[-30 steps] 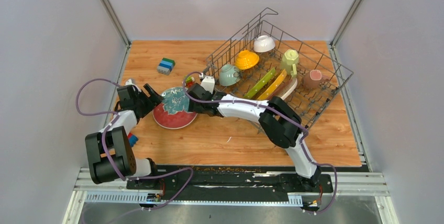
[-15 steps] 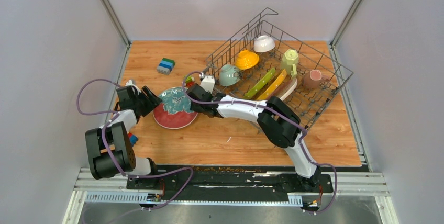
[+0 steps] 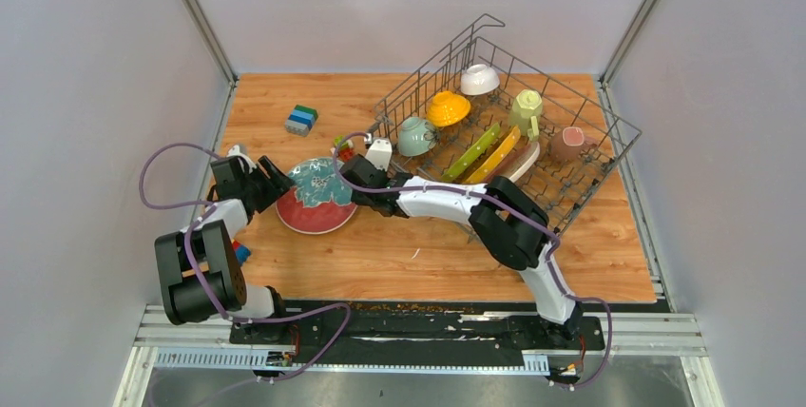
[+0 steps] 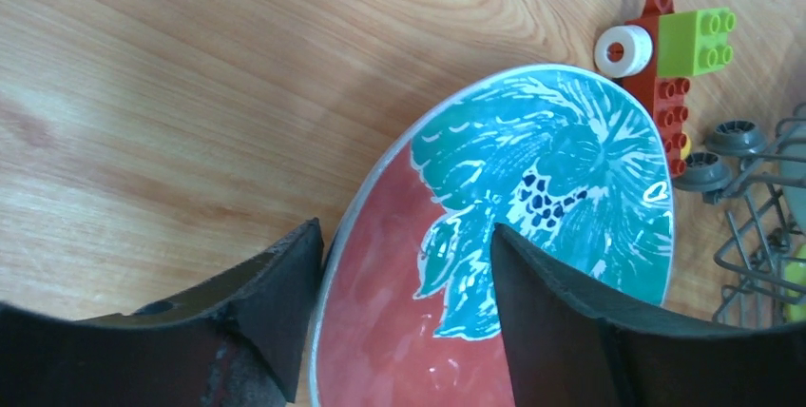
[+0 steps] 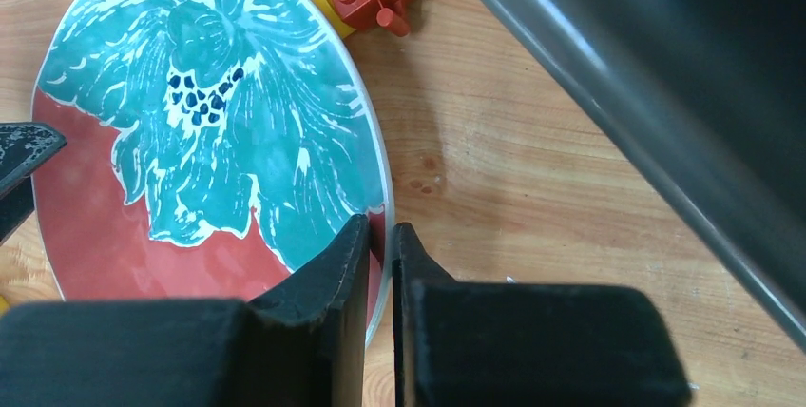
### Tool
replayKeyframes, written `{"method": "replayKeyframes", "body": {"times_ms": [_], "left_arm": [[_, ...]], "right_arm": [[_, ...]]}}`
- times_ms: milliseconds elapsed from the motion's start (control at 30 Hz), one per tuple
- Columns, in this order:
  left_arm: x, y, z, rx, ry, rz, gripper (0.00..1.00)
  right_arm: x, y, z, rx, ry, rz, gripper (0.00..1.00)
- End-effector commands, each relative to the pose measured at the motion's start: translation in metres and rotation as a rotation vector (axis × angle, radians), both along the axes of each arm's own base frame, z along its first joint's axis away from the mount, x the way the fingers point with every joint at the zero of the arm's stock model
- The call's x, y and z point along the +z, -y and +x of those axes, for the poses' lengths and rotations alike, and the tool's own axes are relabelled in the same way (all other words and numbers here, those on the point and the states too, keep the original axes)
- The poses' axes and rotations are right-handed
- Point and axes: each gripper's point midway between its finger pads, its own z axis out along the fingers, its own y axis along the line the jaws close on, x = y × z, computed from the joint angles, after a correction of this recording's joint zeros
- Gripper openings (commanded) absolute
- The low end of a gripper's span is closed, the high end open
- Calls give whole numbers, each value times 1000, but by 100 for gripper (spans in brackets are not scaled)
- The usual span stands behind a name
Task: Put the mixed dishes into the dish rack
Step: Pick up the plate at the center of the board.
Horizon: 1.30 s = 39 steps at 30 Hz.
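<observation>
**A:** ok so where do we put the pink plate (image 3: 316, 200), the one with the teal flower on it? In the rack or not?

**B:** Not in the rack. We see it on the wooden table (image 3: 399, 255), right between the 2 grippers. The right gripper (image 5: 380, 231) has its 2 fingers pressed nearly together on the plate's rim, so we call that a pinch on the plate. The rest of the plate spreads out ahead of those fingertips.

**A:** and the left gripper (image 4: 404, 236)?

**B:** Spread. 1 finger sits outside the rim and the other over the teal flower, with the plate's edge in the gap between them. We can't tell if either pad actually touches it, or if the plate lies flat or tipped.

**A:** what else do we have nearby?

**B:** Some toy blocks (image 4: 670, 74) just past the plate's far edge, well apart from the left gripper's fingers. The dish rack (image 3: 570, 184) is just beside the right gripper, on the side away from the plate. In it we count a teal mug (image 3: 415, 135), yellow bowl (image 3: 447, 107), white bowl (image 3: 479, 78), pale-green mug (image 3: 527, 105) and pink mug (image 3: 568, 143). There are also 3 plates on edge: a lime-green plate (image 3: 472, 150), yellow plate (image 3: 498, 152) and pale plate (image 3: 526, 162).
</observation>
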Motion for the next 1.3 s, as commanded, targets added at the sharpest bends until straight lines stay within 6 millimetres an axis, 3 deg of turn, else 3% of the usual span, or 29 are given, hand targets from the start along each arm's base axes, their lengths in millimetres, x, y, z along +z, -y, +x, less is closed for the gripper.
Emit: {"method": "replayKeyframes", "body": {"times_ms": [0,133,400,800,1267], "left_arm": [[12,14,0,-48,31,-35,77],[15,10,-2,-34,26,-14,84],[28,8,-2,-43,65,20,86],[44,27,-2,-124,162,-37,84],[5,41,-2,-189,62,-118,76]], "right_arm": [[16,1,-8,45,36,-6,0],[23,10,-14,23,84,-42,0],[31,45,-19,-76,127,-71,0],[28,42,-21,-72,117,-71,0],[22,35,-21,-66,92,-53,0]]}}
